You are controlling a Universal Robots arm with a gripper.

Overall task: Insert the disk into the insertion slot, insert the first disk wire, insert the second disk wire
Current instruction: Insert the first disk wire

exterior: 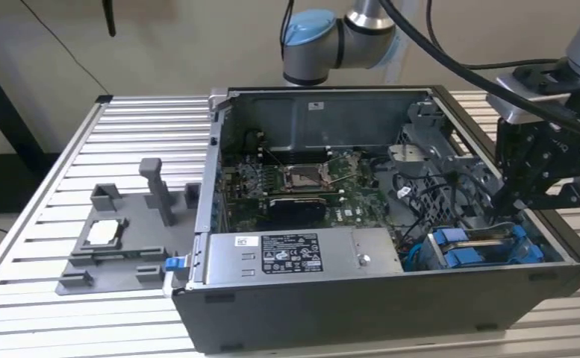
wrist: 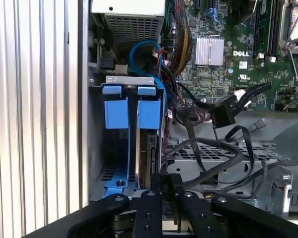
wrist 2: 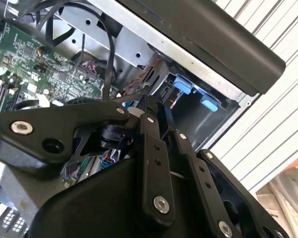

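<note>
Toward the exterior view's lower right, my hand (exterior: 510, 201), pinched narrow, hangs over the disk (wrist: 148, 153) already seated in the insertion slot (wrist: 95, 148), and the loose black cables (wrist: 222, 114) just beside it could snag or kink if I press crookedly.

Black cables (wrist: 223, 148) crowd one side of the insertion slot (wrist: 97, 144); the case wall (wrist: 83, 124) hems the other.

A computer case (exterior: 369, 313) on a slatted table (exterior: 30, 246) holds a motherboard (exterior: 354, 175) and silver box (exterior: 379, 253).
</note>
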